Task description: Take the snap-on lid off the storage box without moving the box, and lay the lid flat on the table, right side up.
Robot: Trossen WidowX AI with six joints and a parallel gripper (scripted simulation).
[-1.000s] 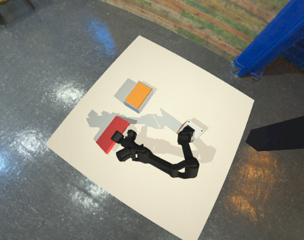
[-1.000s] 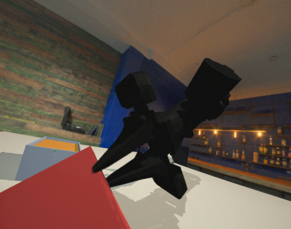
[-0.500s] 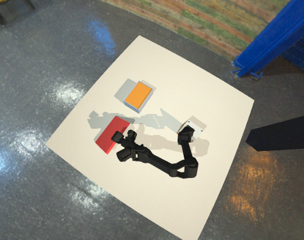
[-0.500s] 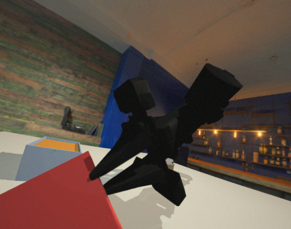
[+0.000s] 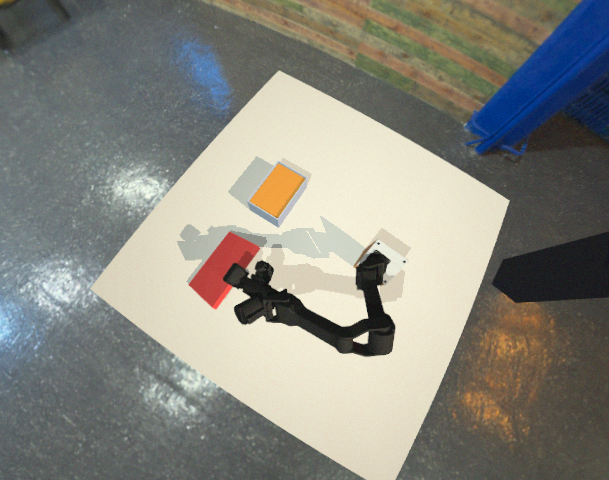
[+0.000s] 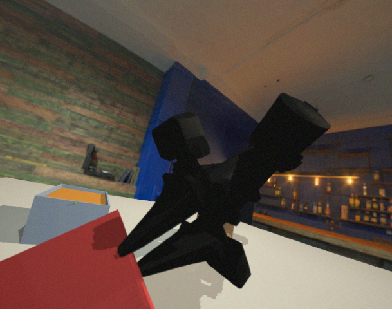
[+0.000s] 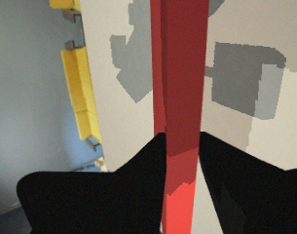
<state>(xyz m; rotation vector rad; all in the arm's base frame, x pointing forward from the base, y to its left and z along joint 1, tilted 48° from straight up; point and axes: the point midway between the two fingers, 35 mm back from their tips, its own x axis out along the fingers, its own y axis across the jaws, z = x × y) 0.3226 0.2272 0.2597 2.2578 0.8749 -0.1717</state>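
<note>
The storage box [image 5: 294, 199] [image 6: 65, 219] is blue-grey and stands open on the table [image 5: 335, 134], with orange showing inside its rim. The red lid [image 5: 224, 268] [image 6: 73, 266] [image 7: 184, 73] is off the box, on the near side of it in the exterior view. My gripper [image 5: 244, 285] [image 6: 130, 262] [image 7: 181, 138] is shut on one long edge of the lid. The lid is tilted, with a broad smooth face showing in the top and exterior views and its narrow edge in the wrist view. Its far edge and its gap to the table are not clear.
A white block [image 5: 394, 258] with dark dots stands by the arm's base. The arm [image 5: 320, 328] bends round from there to the lid. The table's left edge [image 5: 139, 232] lies beyond the lid in the top view.
</note>
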